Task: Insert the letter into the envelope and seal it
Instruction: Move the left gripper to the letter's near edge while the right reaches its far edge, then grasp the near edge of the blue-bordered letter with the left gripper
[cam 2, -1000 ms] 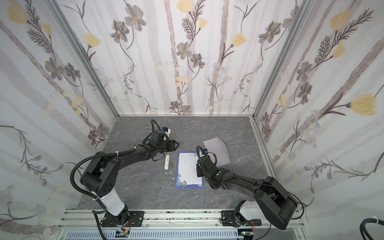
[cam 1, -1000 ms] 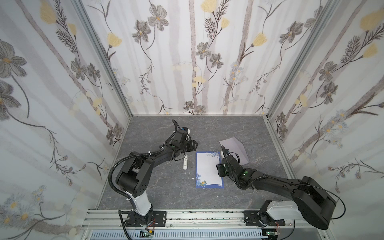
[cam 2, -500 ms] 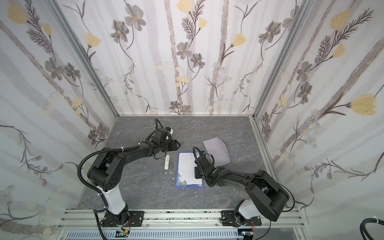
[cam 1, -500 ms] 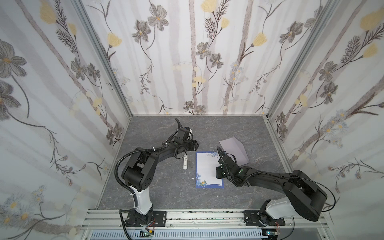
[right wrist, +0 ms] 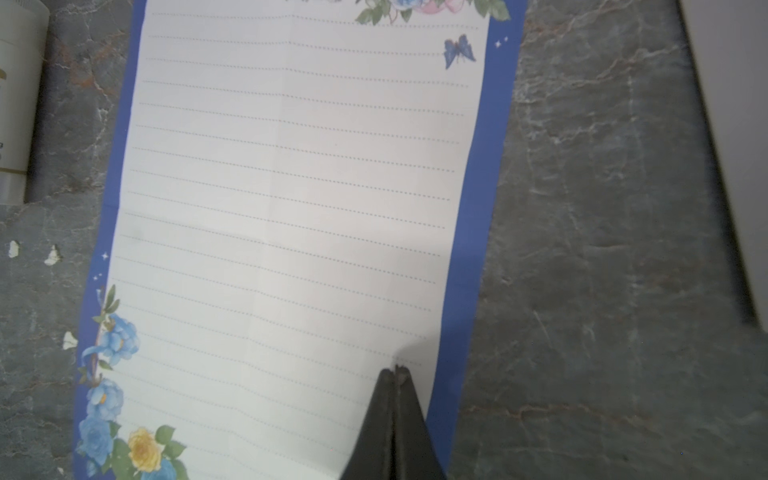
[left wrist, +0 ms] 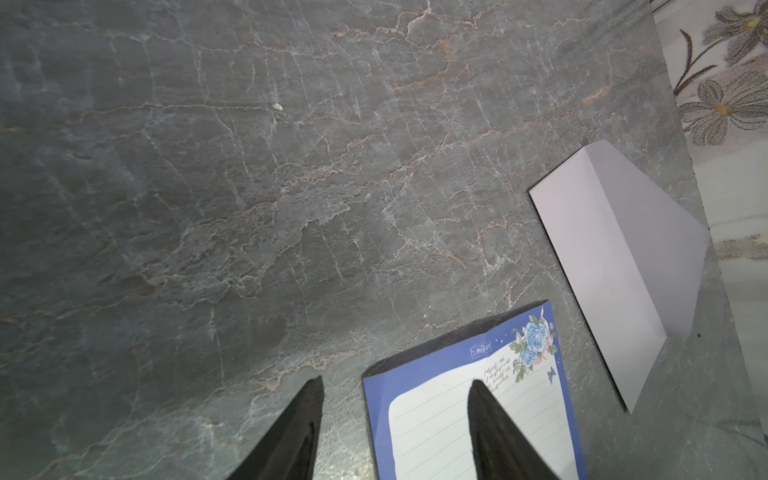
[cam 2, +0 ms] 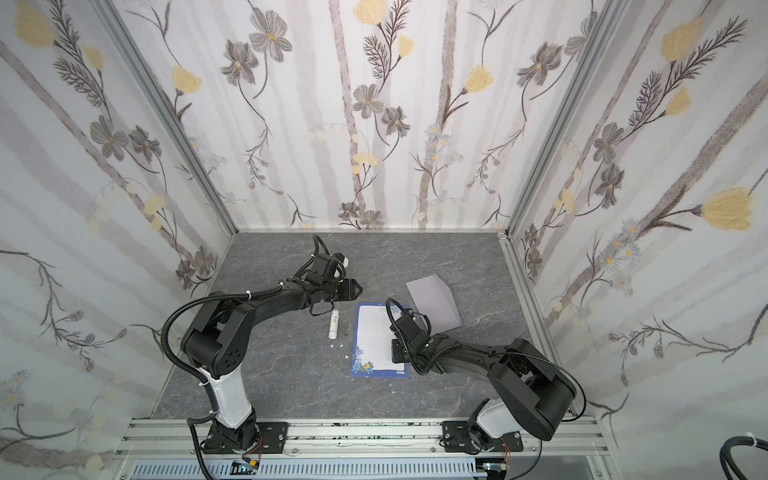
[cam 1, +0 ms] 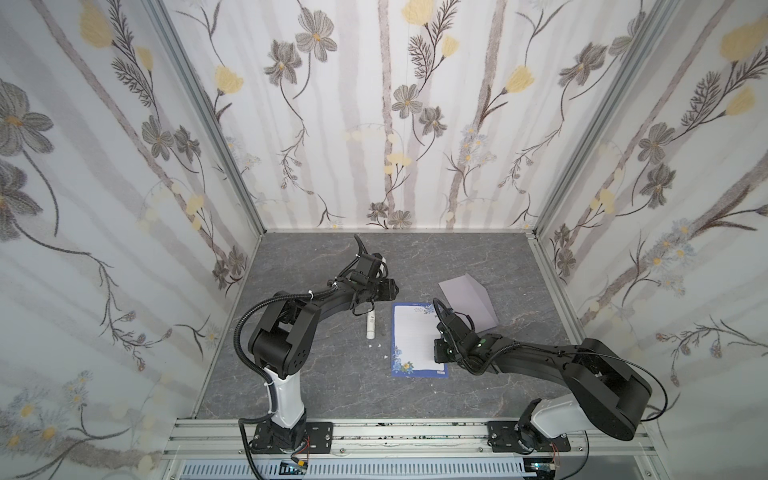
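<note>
lying flat near the middle of the tabletop (cam 1: 316,374), the letter (cam 1: 415,336) shows its lined face up, its long sides running from 12 to 6 o'clock in both top views. the blue border and the flower prints at its corners are plain to see.

the envelope (cam 1: 467,301) sits at about 1 o'clock of the letter, just beside its far right corner but apart from it. it lies slanted, with its pointed flap turned out on the side away from the sheet.

a small white tube (cam 1: 370,325) lies at 9 o'clock of the letter, close to it without touching. a few white scraps (cam 1: 378,345) are scattered just below the tube, toward 6 o'clock.

the right pincer (right wrist: 395,371) has its jaws pressed together with no gap. its tips are set down on the letter close to the blue border, at about 4 o'clock of the sheet. whether a pinch of paper sits between them cannot be told.

the left pincer (left wrist: 395,380) is spread wide and holds nothing, at about 11 o'clock of the letter. in the left wrist view one finger (left wrist: 490,419) stands over the sheet's corner and the other finger over bare tabletop.
</note>
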Controlling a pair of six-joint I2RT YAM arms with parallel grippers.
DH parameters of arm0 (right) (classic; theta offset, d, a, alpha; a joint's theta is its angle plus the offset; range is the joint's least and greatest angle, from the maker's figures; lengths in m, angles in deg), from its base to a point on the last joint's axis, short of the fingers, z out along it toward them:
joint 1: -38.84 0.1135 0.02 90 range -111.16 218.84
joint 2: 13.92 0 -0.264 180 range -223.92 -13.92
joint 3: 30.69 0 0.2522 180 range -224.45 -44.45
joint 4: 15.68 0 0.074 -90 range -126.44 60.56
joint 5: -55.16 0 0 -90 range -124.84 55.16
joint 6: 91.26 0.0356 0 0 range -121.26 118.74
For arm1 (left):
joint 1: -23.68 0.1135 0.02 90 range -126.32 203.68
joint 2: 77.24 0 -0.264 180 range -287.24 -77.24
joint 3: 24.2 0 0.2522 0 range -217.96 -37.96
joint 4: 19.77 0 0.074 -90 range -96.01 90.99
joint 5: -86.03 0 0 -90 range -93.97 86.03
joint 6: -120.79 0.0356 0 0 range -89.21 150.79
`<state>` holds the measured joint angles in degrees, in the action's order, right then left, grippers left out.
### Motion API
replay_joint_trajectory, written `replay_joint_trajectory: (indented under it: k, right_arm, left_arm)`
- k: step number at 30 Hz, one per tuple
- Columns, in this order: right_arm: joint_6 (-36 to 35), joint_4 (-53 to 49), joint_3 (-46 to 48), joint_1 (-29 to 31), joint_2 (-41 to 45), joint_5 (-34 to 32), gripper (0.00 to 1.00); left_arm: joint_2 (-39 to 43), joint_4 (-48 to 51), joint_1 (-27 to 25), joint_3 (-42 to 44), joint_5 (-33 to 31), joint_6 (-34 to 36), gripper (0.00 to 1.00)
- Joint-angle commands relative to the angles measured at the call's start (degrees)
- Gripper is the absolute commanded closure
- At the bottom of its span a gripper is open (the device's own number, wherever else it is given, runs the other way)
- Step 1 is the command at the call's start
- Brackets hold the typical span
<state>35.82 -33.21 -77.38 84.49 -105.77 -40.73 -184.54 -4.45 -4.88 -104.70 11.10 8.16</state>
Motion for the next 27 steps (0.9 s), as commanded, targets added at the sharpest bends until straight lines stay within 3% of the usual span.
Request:
replay_joint_trajectory:
  k: [1,15,27]
  right_arm:
    - [0.8,-1.4,0.3,-0.6,0.0,-1.2,1.0]
    - [-7.2,-6.8,-4.1,-3.5,4.8,-1.4,1.0]
    - [-2.6,-1.7,-0.6,-3.5,2.4,1.2,1.0]
  left_arm:
    - [-0.1,0.8,-0.1,-0.4,0.1,0.6,0.43]
    - [0.4,2.1,-0.1,0.5,1.5,1.1,0.44]
    - [-3.1,2.9,-0.1,-4.1,3.8,1.9,0.45]
